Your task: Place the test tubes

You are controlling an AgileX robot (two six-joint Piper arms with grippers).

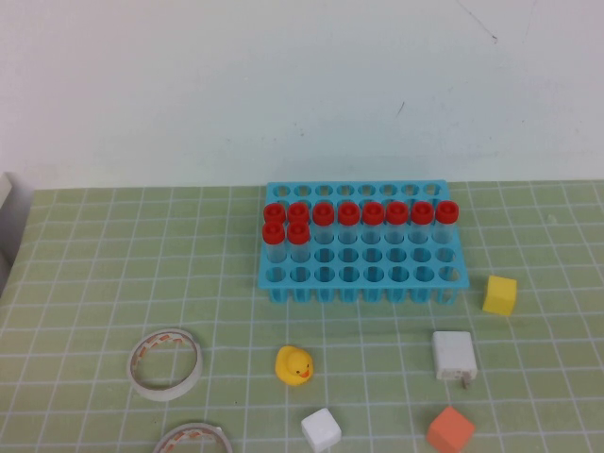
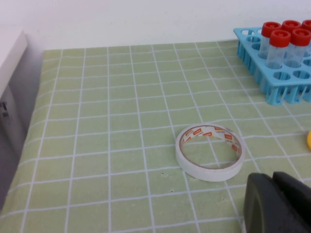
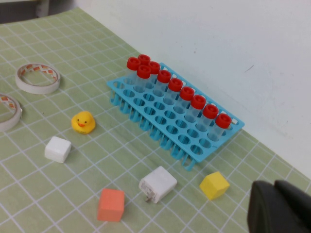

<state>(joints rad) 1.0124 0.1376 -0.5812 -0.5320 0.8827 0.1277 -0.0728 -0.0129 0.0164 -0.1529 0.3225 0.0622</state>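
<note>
1. The worktop (image 1: 94, 264) carries much clutter. The left jaws hang over its near left part and the right jaws over its near right part. Both are clenched on nothing and both are outside the high view. A low sweep from either side could drag clutter along.
2. The blue rack (image 1: 359, 293) stands well out ahead of both jaws, between their two sides. It looks light, so a sideways push from clenched jaws could slide or tip it and spill its load.
3. One tape roll (image 2: 204, 170) lies just ahead of the left jaws, and a second tape roll (image 1: 193, 436) lies close by. A straight reach toward the rack could catch the first roll and shove it.
4. The white charger (image 1: 454, 355) lies between the right jaws and the rack, so it could be clipped on a low path.
5. The yellow cube (image 3: 214, 185) sits nearest the right jaws. The orange cube (image 3: 111, 205), white cube (image 3: 58, 149) and duck (image 3: 83, 122) lie farther off, and all four are easy to scatter.
6. The test tubes (image 1: 347, 219) are the task's things. Ten red-capped ones stand upright in the rack, eight along one row and two in the next row nearer the jaws. No loose tube shows anywhere, so either arm may reach for one that is already seated. The tubes stand close together, so jaws that stay clenched on the way down would knock the caps instead of straddling one.
</note>
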